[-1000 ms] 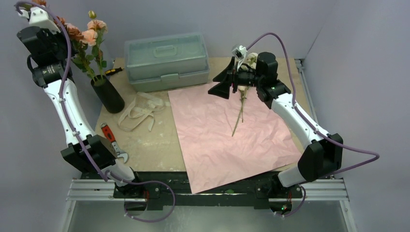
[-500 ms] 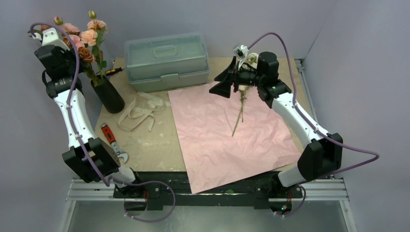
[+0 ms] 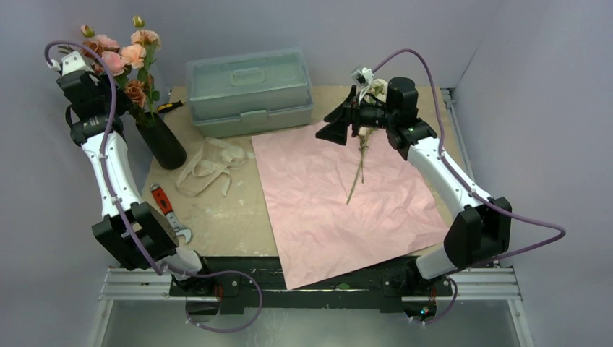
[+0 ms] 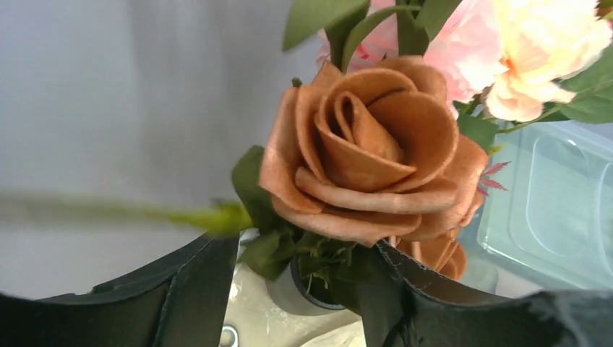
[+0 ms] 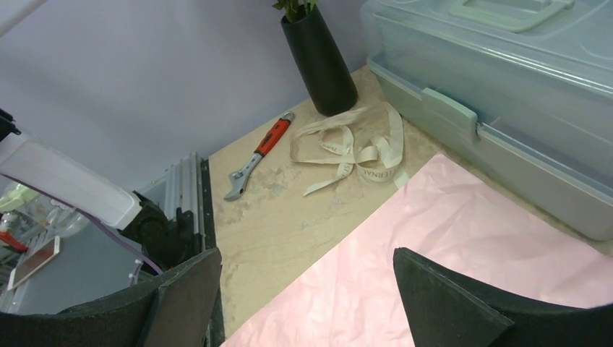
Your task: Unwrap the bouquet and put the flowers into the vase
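Pink, peach and orange-brown flowers [image 3: 119, 58] on leafy green stems stand in the matte black vase [image 3: 163, 141] at the desk's [image 3: 217, 217] far left. The left tool [image 4: 296, 246] has its fingers apart just below an orange-brown rose [image 4: 361, 152]. The right tool [image 5: 305, 253] gapes wide over the pink paper [image 3: 325, 210].

Flowers [image 3: 123, 54] in vase [image 3: 163, 142] at back left, box [image 3: 249, 90] right of vase, ribbon [image 3: 209, 165] before box, wrench [image 3: 168, 210] nearer, paper [image 3: 340, 210] on right.

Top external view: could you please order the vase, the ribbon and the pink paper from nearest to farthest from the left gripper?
1. vase, just below the left gripper, far left.
2. ribbon, right of the vase.
3. pink paper, centre-right of the table.
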